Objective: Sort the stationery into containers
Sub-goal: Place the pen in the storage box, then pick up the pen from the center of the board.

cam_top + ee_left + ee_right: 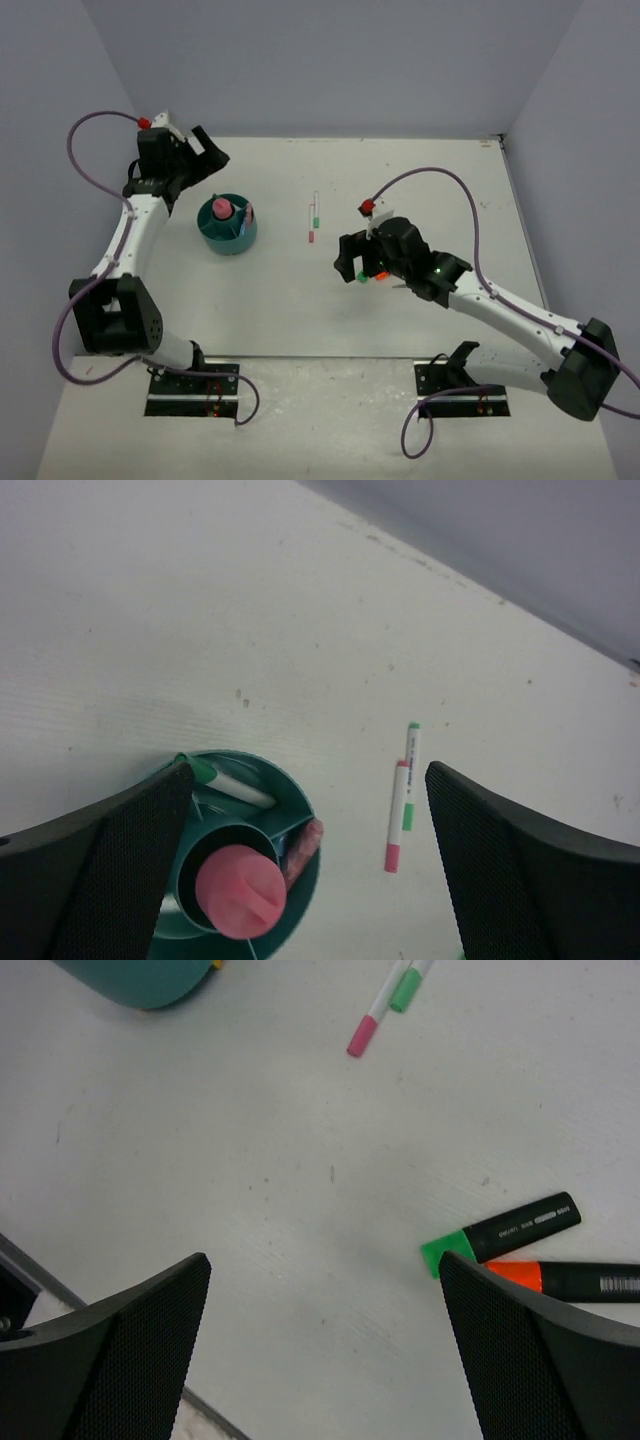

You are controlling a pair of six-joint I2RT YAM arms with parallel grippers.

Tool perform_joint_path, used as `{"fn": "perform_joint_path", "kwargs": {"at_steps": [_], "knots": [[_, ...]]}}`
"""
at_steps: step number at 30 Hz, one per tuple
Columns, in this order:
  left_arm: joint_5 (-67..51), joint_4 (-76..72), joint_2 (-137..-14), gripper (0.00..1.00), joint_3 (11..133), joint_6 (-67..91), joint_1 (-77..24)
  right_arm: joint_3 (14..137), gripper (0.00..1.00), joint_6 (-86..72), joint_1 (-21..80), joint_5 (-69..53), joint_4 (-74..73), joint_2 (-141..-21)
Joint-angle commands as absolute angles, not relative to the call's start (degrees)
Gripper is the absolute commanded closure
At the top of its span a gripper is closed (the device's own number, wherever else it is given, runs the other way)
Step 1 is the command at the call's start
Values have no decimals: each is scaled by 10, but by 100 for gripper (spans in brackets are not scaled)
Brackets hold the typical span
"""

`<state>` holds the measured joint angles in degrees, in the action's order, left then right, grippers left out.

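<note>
Hovering by the teal organiser (226, 244), the left gripper (208, 150) holds its fingers wide apart and empty; the pink tube (240, 890) stands in the centre cup. The right gripper (347, 258), equally spread, hangs over the green highlighter (505, 1230) and orange highlighter (580, 1280), likely lining up a pick.

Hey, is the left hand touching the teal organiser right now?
Apart. The top view shows a strip of bare table between the open left hand and the teal organiser.
</note>
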<state>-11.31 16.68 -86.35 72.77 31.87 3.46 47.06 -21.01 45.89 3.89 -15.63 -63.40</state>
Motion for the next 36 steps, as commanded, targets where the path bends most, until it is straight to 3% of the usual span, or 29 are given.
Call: {"fn": "perform_joint_path", "kwargs": {"at_steps": [1, 3, 5, 7, 15, 23, 31, 36], "knots": [[-101, 182, -693, 0, 753, 304, 38, 609, 3, -311, 435, 86, -218, -765], [-107, 194, -649, 0, 737, 292, 37, 666, 10, -323, 412, 82, -227, -817], [-117, 194, -587, 0, 698, 271, 37, 716, 31, -327, 388, 76, -248, -898], [-113, 211, -542, 0, 669, 250, 36, 787, 43, -320, 379, 92, -287, -973], [-165, 211, -389, 0, 501, 217, 34, 1032, 56, -279, 373, 166, -383, -1184], [-122, 203, -363, 0, 450, 192, -26, 1081, 57, -272, 373, 131, -384, -1252], [-122, 195, -354, 0, 407, 186, -32, 1100, 56, -264, 373, 83, -376, -1275], [-125, 191, -355, 0, 403, 187, -33, 1173, 56, -262, 374, 67, -426, -1309]]}}
